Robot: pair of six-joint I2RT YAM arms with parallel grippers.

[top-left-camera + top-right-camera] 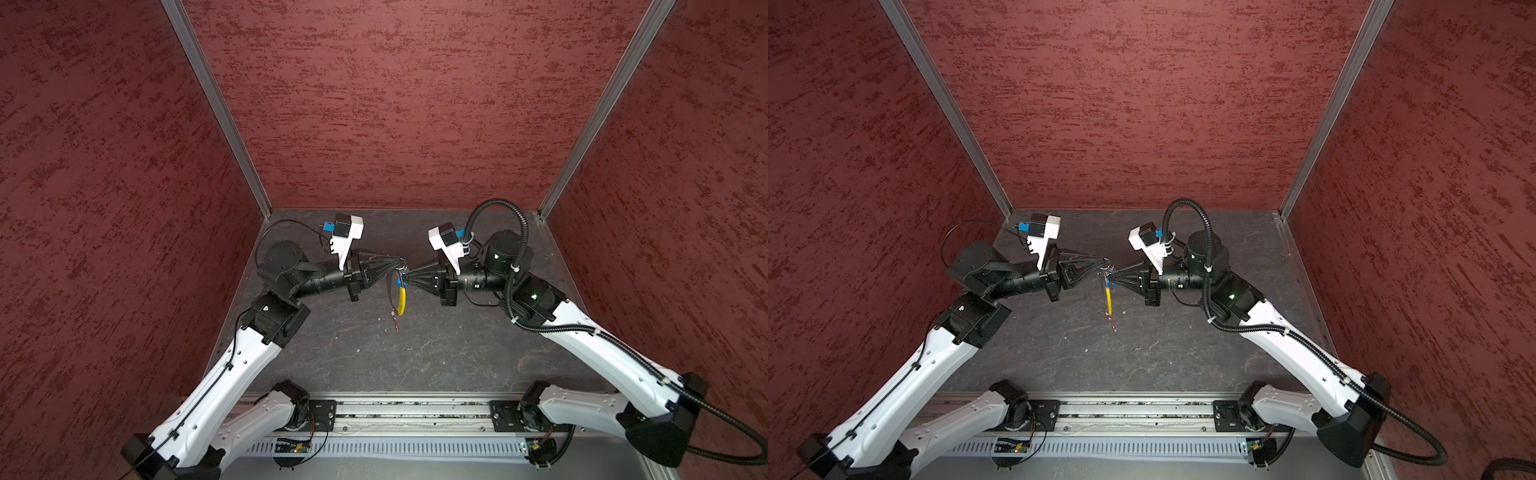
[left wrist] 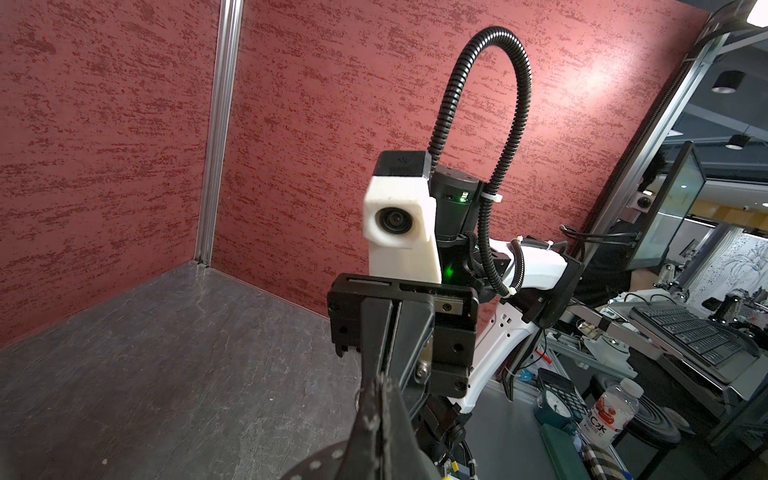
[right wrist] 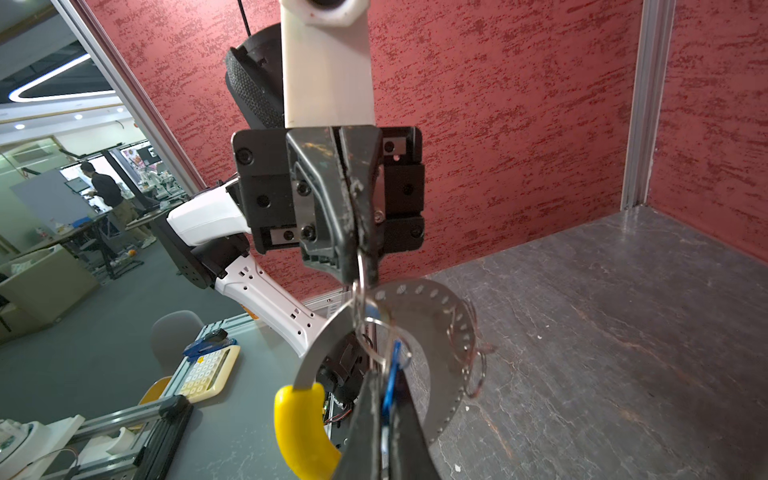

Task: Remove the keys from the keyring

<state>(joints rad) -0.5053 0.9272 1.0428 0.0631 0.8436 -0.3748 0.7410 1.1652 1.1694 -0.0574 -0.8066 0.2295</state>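
Keyring [image 3: 432, 316] and blue-headed key [image 3: 392, 374] between left gripper [image 3: 360, 251] and right gripper [image 1: 407, 277]

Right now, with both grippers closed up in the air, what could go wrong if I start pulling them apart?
1. The left gripper pinches only a thin split ring; it could slip out, dropping the keyring.
2. The right gripper is shut on the blue-headed key; a straight pull may just strain the ring rather than free it.
3. The red-headed key and yellow sleeve dangle loose and may swing.
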